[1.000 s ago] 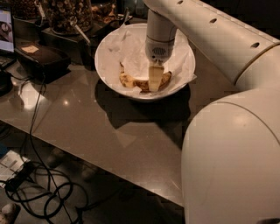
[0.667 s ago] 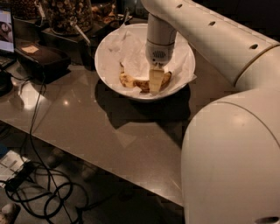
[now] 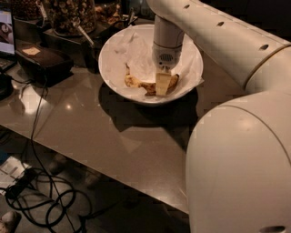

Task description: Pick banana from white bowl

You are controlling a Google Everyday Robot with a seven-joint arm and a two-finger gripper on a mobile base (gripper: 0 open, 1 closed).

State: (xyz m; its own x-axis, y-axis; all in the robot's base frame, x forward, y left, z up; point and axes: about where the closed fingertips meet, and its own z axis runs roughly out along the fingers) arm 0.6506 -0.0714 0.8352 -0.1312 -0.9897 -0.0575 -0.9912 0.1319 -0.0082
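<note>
The white bowl [image 3: 108,68] stands on the grey counter at the back, lined with crumpled white paper [image 3: 136,48]. The banana [image 3: 135,83], yellow with brown spots, lies curved in the bowl's bottom. My gripper [image 3: 162,85] reaches straight down into the bowl from the white arm and sits over the banana's middle, touching or covering it. The banana's left end and its right tip [image 3: 174,79] stick out on either side of the gripper.
Glass jars of nuts [image 3: 68,13] stand behind the bowl at the left. A black box [image 3: 43,63] and a lit screen [image 3: 5,29] are at the far left. Cables [image 3: 41,195] lie on the floor below the counter's front edge. My arm's bulky body [image 3: 241,168] fills the right.
</note>
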